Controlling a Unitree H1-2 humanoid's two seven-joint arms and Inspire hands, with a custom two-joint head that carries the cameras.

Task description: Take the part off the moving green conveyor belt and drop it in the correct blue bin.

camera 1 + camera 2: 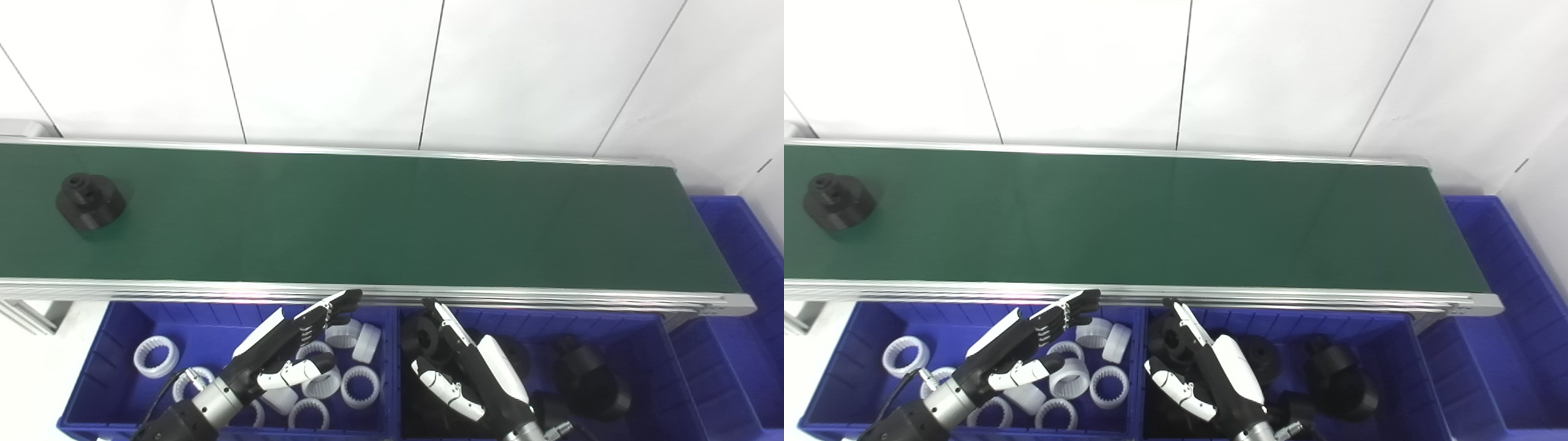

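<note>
Both hands hover empty with fingers spread. The left hand (288, 352) hangs over the left blue bin (98, 343), its fingertips near the conveyor's near rail; the right hand (468, 367) hangs over the middle blue bin (661, 343), also just short of that rail. The left bin holds white toothed rings (156, 357); the middle bin holds black hub-like parts (591, 380). A third blue bin (744, 245) sits past the belt's right end; what it holds is not visible.

The only part on the green conveyor belt (392, 220) is 1 black part (90, 201), far toward the belt's left end, roughly midway between the far and near rails and well apart from both hands.

The main risk is timing: reaching too early or too late would likely make the fingers close on bare belt or knock the part toward a rail. Judging by colour, it probably belongs with the black parts; taking it with the left hand invites a drop among the white rings. Missed entirely, it could ride off the right end.
</note>
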